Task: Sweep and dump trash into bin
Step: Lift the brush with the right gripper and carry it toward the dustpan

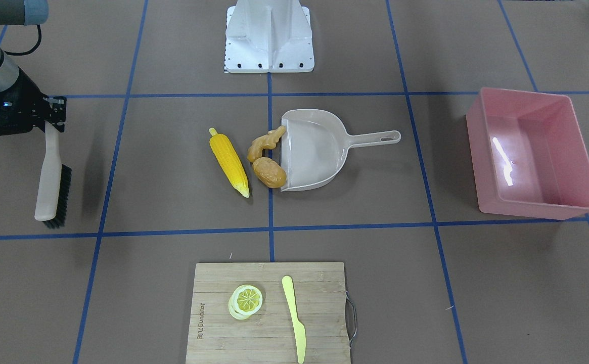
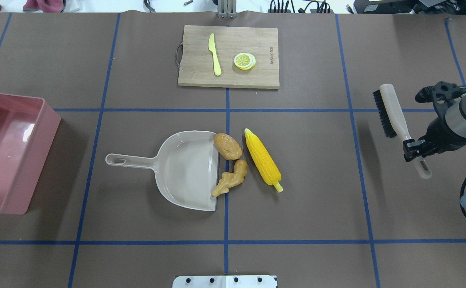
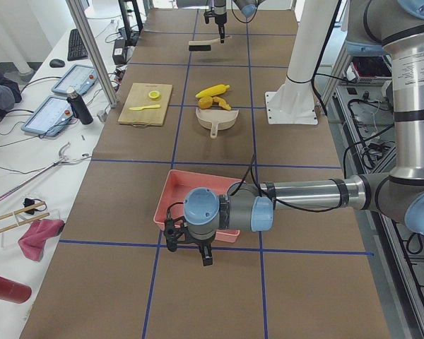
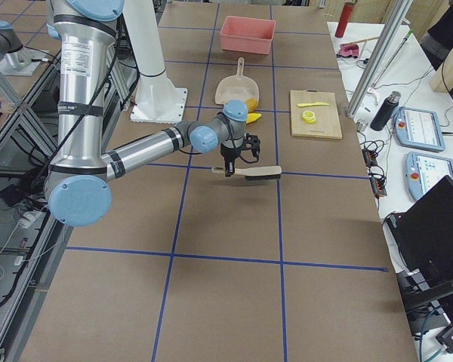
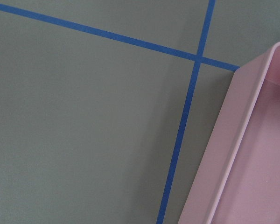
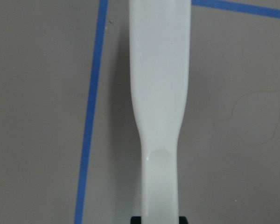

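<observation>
Illegible engraved brand mark (image 1: 199, 320) on cutting board (image 1: 324, 308)

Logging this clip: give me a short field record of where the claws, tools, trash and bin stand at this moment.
right claw: shut on the brush handle, well to the robot's right of the trash
left claw: beside the bin; open
trash: potato and ginger root at the dustpan lip, corn cob just beyond them; none inside the pan
bin contents: nothing visible
cutting board: lemon slices, plastic knife
stage: sweeping not yet begun
</observation>
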Controlling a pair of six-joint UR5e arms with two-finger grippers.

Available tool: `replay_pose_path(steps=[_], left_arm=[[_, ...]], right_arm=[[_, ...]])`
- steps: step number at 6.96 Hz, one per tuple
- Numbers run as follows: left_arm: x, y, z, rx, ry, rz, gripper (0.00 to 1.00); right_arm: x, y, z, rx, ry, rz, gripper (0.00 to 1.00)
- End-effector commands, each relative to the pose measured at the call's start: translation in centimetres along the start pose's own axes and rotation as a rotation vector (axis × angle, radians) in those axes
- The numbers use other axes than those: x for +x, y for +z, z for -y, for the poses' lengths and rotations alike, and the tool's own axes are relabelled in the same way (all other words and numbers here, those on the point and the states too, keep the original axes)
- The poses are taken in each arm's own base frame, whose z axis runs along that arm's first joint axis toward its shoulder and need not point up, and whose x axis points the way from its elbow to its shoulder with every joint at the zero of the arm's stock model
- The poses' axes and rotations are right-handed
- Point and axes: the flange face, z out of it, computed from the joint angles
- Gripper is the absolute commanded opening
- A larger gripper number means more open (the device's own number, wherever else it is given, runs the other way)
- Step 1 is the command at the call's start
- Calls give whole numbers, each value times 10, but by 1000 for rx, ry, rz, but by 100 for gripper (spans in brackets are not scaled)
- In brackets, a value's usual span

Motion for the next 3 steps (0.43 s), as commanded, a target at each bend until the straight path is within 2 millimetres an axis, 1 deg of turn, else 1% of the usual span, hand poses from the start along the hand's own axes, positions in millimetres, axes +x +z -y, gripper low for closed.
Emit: replay_pose_path(steps=[1, 2, 3], left_arm=[[9, -5, 6, 11, 19, -3, 98], [13, -8, 8, 33, 44, -8, 98], [24, -16, 7, 55, 73, -13, 98]], right_arm=[[-49, -32, 25, 19, -8, -47, 0], [-70, -36, 28, 33, -30, -82, 0], [-94, -40, 32, 27, -49, -129, 0]])
